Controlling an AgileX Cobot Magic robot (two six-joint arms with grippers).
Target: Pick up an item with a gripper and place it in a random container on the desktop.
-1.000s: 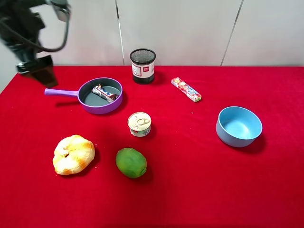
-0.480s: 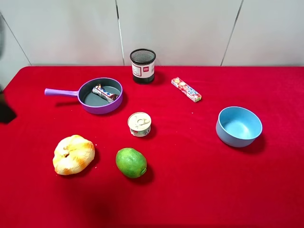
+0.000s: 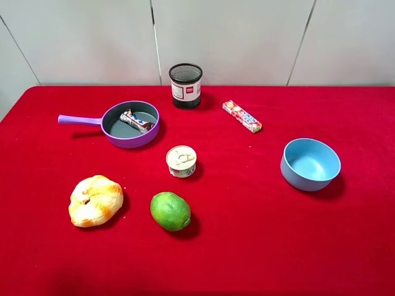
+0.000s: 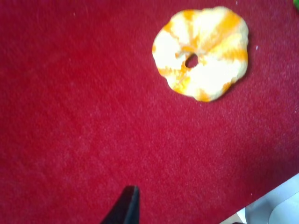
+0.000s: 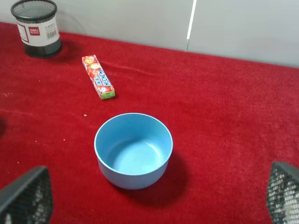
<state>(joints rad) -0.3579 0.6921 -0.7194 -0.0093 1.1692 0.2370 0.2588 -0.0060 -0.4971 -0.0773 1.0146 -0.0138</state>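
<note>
The dark brown candy bar (image 3: 137, 121) lies inside the purple toy pan (image 3: 80, 119) at the back left of the red desktop (image 3: 247, 203). Neither arm shows in the exterior high view. The left wrist view shows only one black fingertip (image 4: 127, 207) over bare red cloth, near a round orange-and-white pastry (image 4: 201, 53); I cannot tell how the jaws stand. My right gripper (image 5: 156, 200) is open and empty, its fingers spread wide on either side of the view, and it hangs back from the light blue bowl (image 5: 133, 149).
A black mesh cup (image 3: 186, 85) stands at the back centre. A red-and-white candy stick pack (image 3: 242, 116) lies to its right. A small tin (image 3: 181, 160), a green lime (image 3: 170, 211), the pastry (image 3: 95, 200) and the blue bowl (image 3: 310, 163) lie on the cloth. The table edge (image 4: 271, 210) is near the left fingertip.
The left arm has pulled away from the back left, past the left edge, and out of the exterior view. The candy bar stays in the pan.
</note>
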